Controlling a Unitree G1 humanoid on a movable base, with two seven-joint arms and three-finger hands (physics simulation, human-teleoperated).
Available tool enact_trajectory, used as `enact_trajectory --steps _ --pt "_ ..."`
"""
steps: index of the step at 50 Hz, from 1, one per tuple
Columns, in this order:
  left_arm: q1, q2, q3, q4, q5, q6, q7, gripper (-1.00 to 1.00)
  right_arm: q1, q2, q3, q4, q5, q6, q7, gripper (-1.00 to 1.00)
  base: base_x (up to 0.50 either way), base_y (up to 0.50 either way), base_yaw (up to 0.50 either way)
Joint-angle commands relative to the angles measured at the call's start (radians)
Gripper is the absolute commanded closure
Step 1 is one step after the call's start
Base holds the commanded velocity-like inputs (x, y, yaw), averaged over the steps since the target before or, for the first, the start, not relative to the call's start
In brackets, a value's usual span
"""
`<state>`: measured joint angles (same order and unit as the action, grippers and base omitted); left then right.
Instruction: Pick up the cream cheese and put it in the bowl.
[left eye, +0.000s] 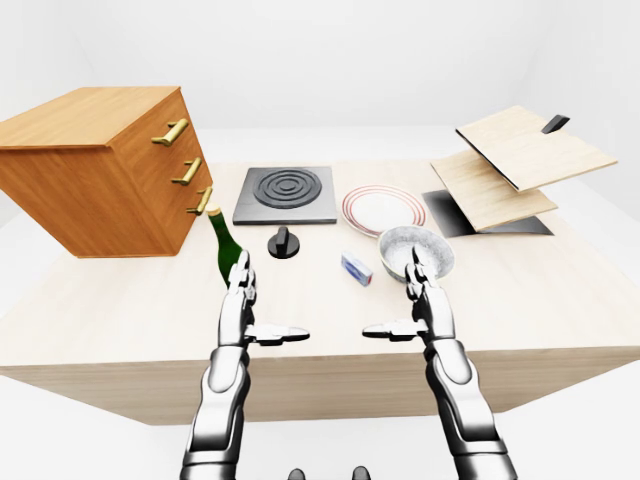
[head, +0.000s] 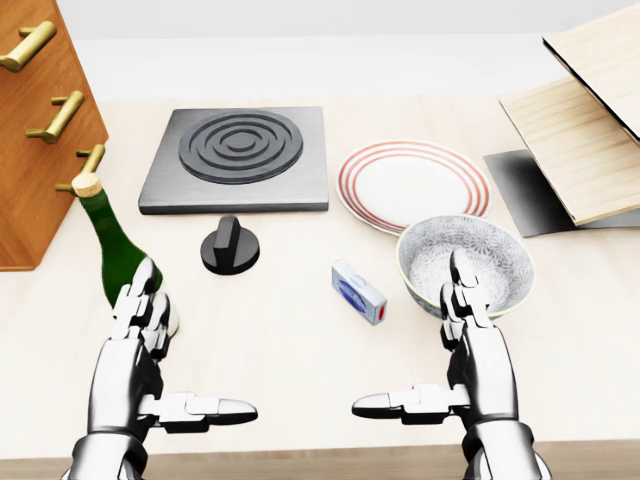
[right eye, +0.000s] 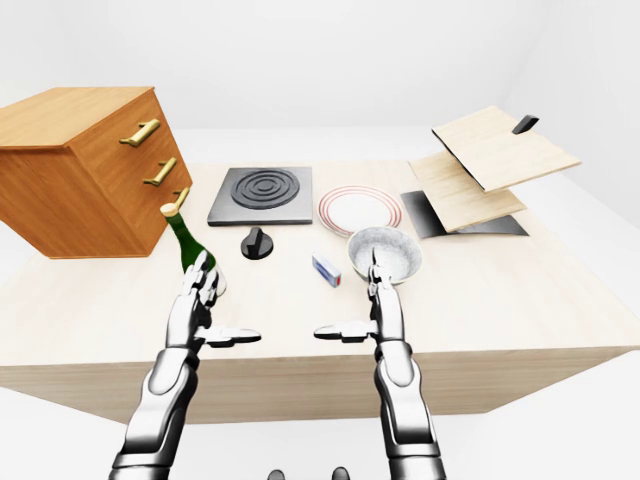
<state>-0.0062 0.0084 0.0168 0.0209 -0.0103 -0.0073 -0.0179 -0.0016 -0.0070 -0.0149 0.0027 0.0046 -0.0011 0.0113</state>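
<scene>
A small blue and white cream cheese box lies on the table near the middle of the head view. Just to its right stands the patterned grey bowl, holding nothing. My right hand hovers below the bowl, open, fingers pointing up and thumb out to the left, nothing in it. At the lower left my left hand is held the same way, open, just under a green bottle. Neither hand touches the box.
A black burner plate and a black knob sit above left of the box. A red-rimmed plate lies above the bowl. A wooden drawer cabinet stands at left, wooden boards at right.
</scene>
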Motion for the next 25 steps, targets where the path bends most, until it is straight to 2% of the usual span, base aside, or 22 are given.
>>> enact_trajectory --steps 1,8,14,17,19,20,22,25 --pt "-0.012 0.014 0.026 0.047 -0.013 -0.021 -0.027 -1.00 -0.011 -0.012 -0.027 0.020 0.006 -0.009 0.010 -1.00 0.00 0.00 0.00" --pt "-0.010 0.011 0.021 0.062 -0.011 -0.039 -0.028 -1.00 -0.013 -0.013 -0.030 0.027 0.009 -0.012 0.003 -1.00 0.00 0.00 0.00" --pt "-0.004 0.010 0.016 0.051 -0.008 -0.036 -0.029 -1.00 -0.012 -0.012 -0.030 0.031 0.021 -0.015 0.011 -1.00 0.00 0.00 0.00" --pt "-0.003 0.010 0.016 0.051 -0.005 -0.038 -0.029 -1.00 -0.016 -0.012 -0.036 0.036 0.005 -0.032 -0.017 -1.00 0.00 0.00 0.00" --pt "-0.003 0.010 0.016 0.050 -0.004 -0.036 -0.028 -1.00 -0.017 -0.011 -0.042 0.034 0.036 -0.018 -0.004 -1.00 0.00 0.00 0.00" --pt "-0.003 0.010 0.016 0.052 -0.005 -0.040 -0.028 -1.00 -0.010 -0.015 -0.035 0.027 0.026 -0.024 0.000 -1.00 0.00 -0.29 0.00" --pt "-0.006 0.010 0.017 0.057 -0.006 -0.042 -0.028 -1.00 -0.012 -0.014 -0.039 0.022 0.046 -0.012 0.009 -1.00 0.00 -0.50 0.00" --pt "-0.006 0.011 0.016 0.061 -0.004 -0.045 -0.029 -1.00 -0.010 -0.015 -0.035 0.020 0.035 -0.019 0.006 -1.00 0.00 -0.50 0.00"
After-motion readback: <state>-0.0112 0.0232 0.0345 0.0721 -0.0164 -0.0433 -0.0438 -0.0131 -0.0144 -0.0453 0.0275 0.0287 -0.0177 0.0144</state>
